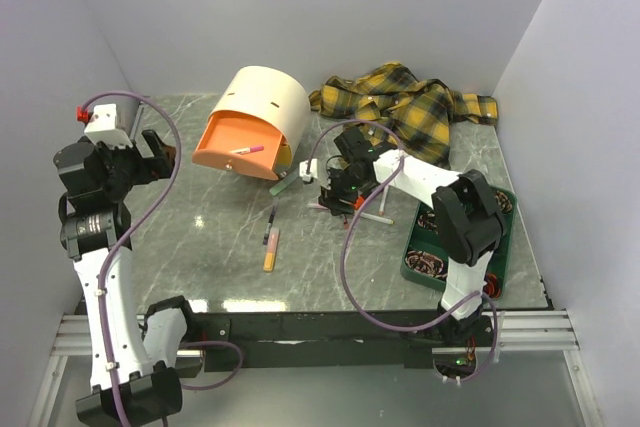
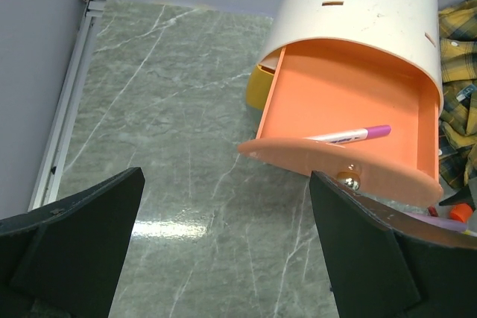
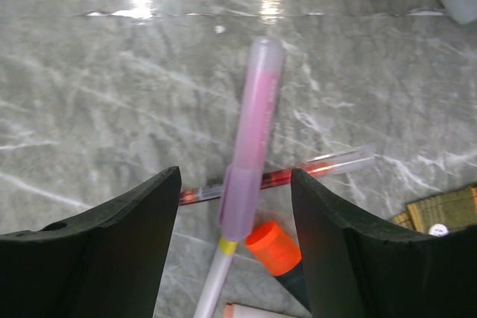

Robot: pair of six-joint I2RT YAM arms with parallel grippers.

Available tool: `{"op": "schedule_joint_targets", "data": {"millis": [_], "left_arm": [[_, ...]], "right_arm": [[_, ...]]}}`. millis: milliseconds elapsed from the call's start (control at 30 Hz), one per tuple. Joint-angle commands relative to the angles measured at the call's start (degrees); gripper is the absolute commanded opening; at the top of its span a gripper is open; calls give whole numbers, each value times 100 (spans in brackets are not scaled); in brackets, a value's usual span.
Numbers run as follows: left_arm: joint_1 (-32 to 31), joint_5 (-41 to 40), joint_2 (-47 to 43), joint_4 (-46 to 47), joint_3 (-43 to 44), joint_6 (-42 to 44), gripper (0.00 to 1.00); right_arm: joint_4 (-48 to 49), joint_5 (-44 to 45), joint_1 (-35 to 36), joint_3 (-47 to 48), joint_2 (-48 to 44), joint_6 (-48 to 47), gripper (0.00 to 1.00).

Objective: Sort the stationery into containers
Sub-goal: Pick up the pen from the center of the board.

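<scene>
The cream drum box (image 1: 264,97) lies with its orange drawer (image 1: 236,152) pulled open; a pink-capped white pen (image 2: 350,135) lies in the drawer (image 2: 343,102). My left gripper (image 1: 160,147) is open and empty, just left of the drawer, whose knob (image 2: 349,179) is by my right finger. My right gripper (image 1: 335,189) is open, low over a pile of pens. In the right wrist view its jaws (image 3: 235,206) straddle a pink-capped pen (image 3: 253,132), with a clear red pen (image 3: 335,163) and an orange-capped marker (image 3: 274,247) beside it.
An orange highlighter (image 1: 270,250) and a dark pen (image 1: 271,222) lie in the middle of the table. A pale green clip (image 1: 284,187) lies below the drum. The plaid shirt (image 1: 410,102) lies at the back. The dark green tray (image 1: 415,262) sits at the right, half hidden by the right arm.
</scene>
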Motion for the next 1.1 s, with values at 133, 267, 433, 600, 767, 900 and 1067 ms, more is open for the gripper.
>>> {"op": "schedule_joint_targets", "data": {"millis": [133,267,433,600,767,900,1067], "left_arm": [[299,335,99,265,295,-311,99],[369,422,169,370,269,-408,99],[378,546,265,441,251,-426,99],[378,747,283,677,102,-417,100],[369,827,301,1003,-136,-478,99],[378,853,327,1135,-250,-531,99],[369,897,371,1197,-268,-575,99]], "right_arm": [[347,785,174,141,280,348,64],[382,996,236,17,332,304,58],[321,961,244,96,219,400,28],[128,830,236,53,-666,339,2],[-311,513,174,228,-1801,59,0],[-348,302,104,518,-2260,31,0],[581,-13,86,992,-2314,909,0]]}}
